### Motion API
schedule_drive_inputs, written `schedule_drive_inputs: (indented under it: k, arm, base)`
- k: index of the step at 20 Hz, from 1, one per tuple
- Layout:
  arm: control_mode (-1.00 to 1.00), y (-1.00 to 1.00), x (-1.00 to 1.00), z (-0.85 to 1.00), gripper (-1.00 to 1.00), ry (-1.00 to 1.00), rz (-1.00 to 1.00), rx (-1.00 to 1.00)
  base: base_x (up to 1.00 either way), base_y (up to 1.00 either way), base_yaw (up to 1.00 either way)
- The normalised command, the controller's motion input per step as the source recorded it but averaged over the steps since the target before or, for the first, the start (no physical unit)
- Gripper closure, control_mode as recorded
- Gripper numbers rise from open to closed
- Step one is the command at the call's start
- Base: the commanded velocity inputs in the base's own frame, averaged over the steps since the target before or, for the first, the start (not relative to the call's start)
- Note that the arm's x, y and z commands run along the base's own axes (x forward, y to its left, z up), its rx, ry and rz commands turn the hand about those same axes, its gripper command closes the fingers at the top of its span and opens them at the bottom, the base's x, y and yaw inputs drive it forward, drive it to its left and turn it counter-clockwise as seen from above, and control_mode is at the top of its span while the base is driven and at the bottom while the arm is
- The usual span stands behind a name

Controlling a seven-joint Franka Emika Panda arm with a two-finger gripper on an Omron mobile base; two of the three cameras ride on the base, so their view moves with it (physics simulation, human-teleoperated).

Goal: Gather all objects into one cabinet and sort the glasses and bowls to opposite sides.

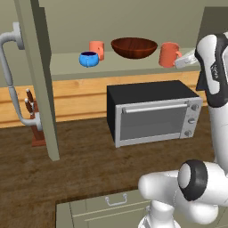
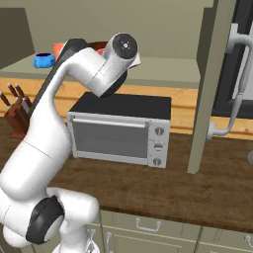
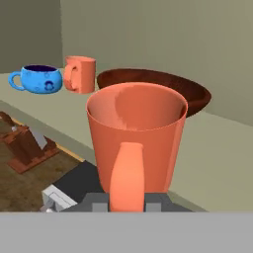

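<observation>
Left base view: my claw (image 1: 181, 57) pinches the mug (image 1: 168, 54) by its handle at upper right, on the shelf (image 1: 133, 63) right of the brown bowl (image 1: 134, 47); hand view: mug dead centre, handle toward me.

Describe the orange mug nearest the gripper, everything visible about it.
The orange mug is salmon-orange, smooth and matte, with a slightly flared open mouth and looks empty inside. It is upright at the right end of the cabinet shelf, right of the brown bowl. Its side handle points toward the gripper, which is shut on that handle. Whether its base rests on the shelf cannot be told.
</observation>
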Motion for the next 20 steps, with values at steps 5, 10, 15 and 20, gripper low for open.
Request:
schedule_drive_inputs:
  k: [5, 10, 15, 20]
  arm:
    - [-1.0, 0.64, -0.03, 0.02, 1.0, 0.0, 0.01, 0.0]
    - [-1.0, 0.52, 0.0, 0.1, 1.0, 0.01, 0.02, 0.0]
    - [-1.0, 0.48, 0.03, 0.16, 1.0, 0.06, 0.06, 0.0]
    - [-1.0, 0.5, 0.03, 0.01, 1.0, 0.07, 0.09, 0.0]
  base:
    - [0.0, 0.0, 0.0]
    - [0.0, 0.0, 0.0]
    - [0.0, 0.0, 0.0]
    - [0.0, 0.0, 0.0]
